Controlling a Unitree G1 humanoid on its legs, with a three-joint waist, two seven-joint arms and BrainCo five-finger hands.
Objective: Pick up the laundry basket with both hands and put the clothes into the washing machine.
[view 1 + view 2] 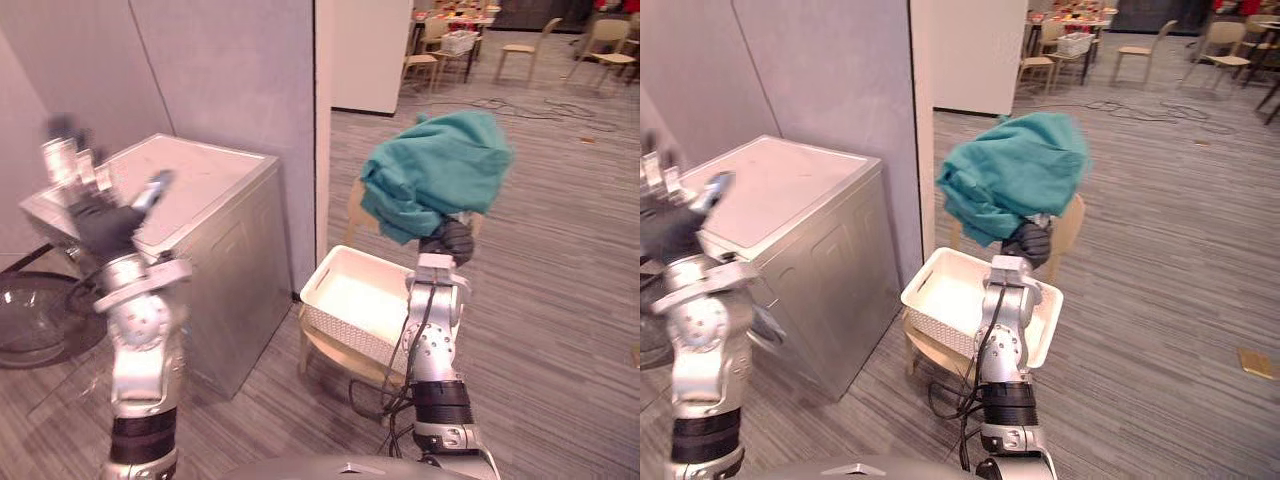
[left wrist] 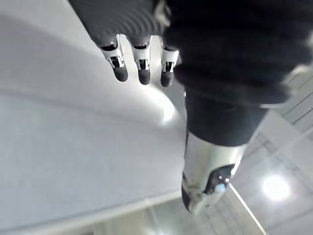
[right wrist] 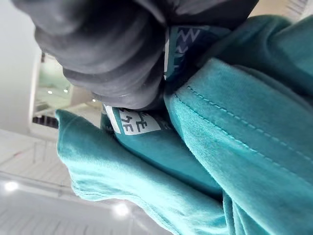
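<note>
A bundle of teal cloth [image 1: 440,170] is held up in the air on my right hand [image 1: 452,240], above the white laundry basket [image 1: 325,285]. In the right wrist view the teal cloth [image 3: 234,147] bunches right against the hand's dark cover [image 3: 107,49]. The basket rests on a low wooden chair [image 1: 335,352] and looks bare inside. To its left stands the silver washing machine [image 1: 215,215], its round glass door [image 1: 30,315] swung open at the far left. My left hand [image 1: 85,185] is raised over the machine's top, fingers [image 2: 142,66] straight and holding nothing.
A grey partition wall [image 1: 220,70] and a white column [image 1: 322,120] rise behind the machine. Wooden chairs [image 1: 525,50] and tables stand far back, with cables [image 1: 500,103] lying on the floor before them. Open striped floor [image 1: 560,300] lies to the right of the basket.
</note>
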